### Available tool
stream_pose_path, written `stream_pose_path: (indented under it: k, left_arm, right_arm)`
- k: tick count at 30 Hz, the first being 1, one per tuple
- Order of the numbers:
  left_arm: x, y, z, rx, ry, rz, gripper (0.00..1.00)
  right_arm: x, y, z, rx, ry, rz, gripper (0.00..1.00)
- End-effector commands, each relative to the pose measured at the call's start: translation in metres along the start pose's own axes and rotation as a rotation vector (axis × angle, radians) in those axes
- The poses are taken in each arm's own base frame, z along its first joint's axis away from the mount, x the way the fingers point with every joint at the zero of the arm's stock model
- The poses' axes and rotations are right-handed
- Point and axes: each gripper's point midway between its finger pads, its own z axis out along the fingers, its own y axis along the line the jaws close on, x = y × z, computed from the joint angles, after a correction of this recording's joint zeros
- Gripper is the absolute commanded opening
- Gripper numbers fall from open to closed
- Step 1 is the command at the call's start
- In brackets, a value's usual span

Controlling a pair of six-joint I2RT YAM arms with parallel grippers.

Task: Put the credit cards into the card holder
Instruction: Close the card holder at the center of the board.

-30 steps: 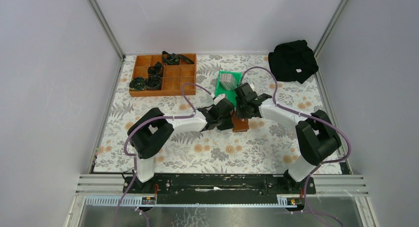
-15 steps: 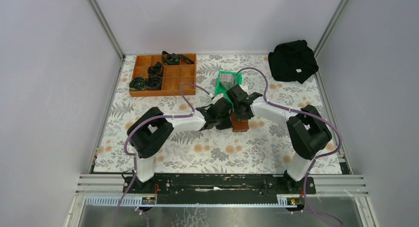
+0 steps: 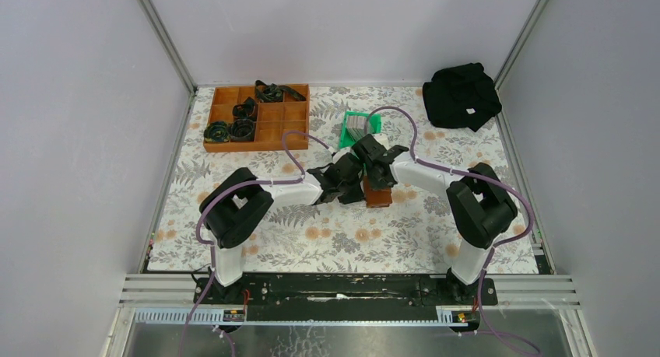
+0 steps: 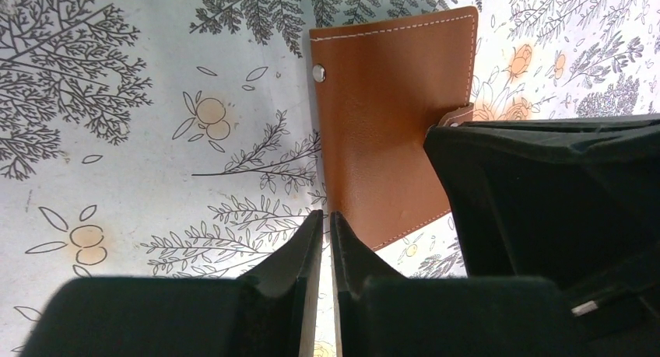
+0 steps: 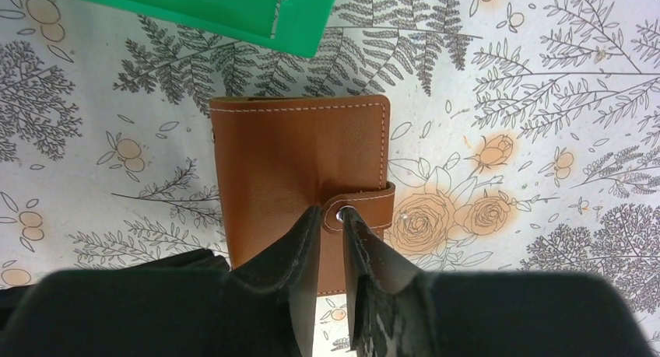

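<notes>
The card holder (image 5: 300,162) is a brown leather wallet lying shut and flat on the flowered tabletop, its snap tab (image 5: 366,205) fastened; it also shows under both wrists as card holder (image 3: 379,197). My right gripper (image 5: 331,211) hovers low over it, jaws a narrow gap apart, with the tab's rounded snap end between the tips. My left gripper (image 4: 327,214) is shut to a thin slit at the wallet's (image 4: 389,131) spine edge, nothing seen between its fingers. The credit cards (image 3: 357,127), a grey stack, stand in a green bin (image 3: 371,122) just behind.
The green bin's corner (image 5: 194,7) lies close beyond the wallet. The right arm's black body (image 4: 545,194) covers the wallet's right side in the left wrist view. A wooden compartment tray (image 3: 274,131) sits back left, a black cloth bundle (image 3: 461,95) back right.
The right arm has swung left and down onto the wallet, and its jaws have narrowed around the snap tab. The left gripper and the wallet have stayed put.
</notes>
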Motion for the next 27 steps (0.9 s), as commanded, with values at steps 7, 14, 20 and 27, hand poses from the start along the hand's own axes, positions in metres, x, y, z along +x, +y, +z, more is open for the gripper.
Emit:
stream_pose_path:
  k: [7,14,20,27]
  left_arm:
    - [-0.0101,-0.0049,0.0,0.046,-0.027,0.011,0.14]
    - [-0.0109,-0.0038,0.0006,0.049,-0.027,0.008,0.14]
    - [-0.0097,-0.0028,0.0003,0.05,-0.025,0.007,0.14]
    - [-0.0087,-0.0028,0.0005,0.053,-0.023,0.005,0.14]
  right_arm:
    - [-0.0167,0.0033,-0.0034,0.033,-0.038,-0.028,0.19]
    - [-0.0149,0.0036,-0.0029,0.041,-0.034,-0.038,0.14]
    - [-0.0171,0.0042,-0.0088,0.054,-0.052,-0.06,0.23]
    - [-0.0164,0.0024,-0.0065,0.08,-0.049,-0.077,0.26]
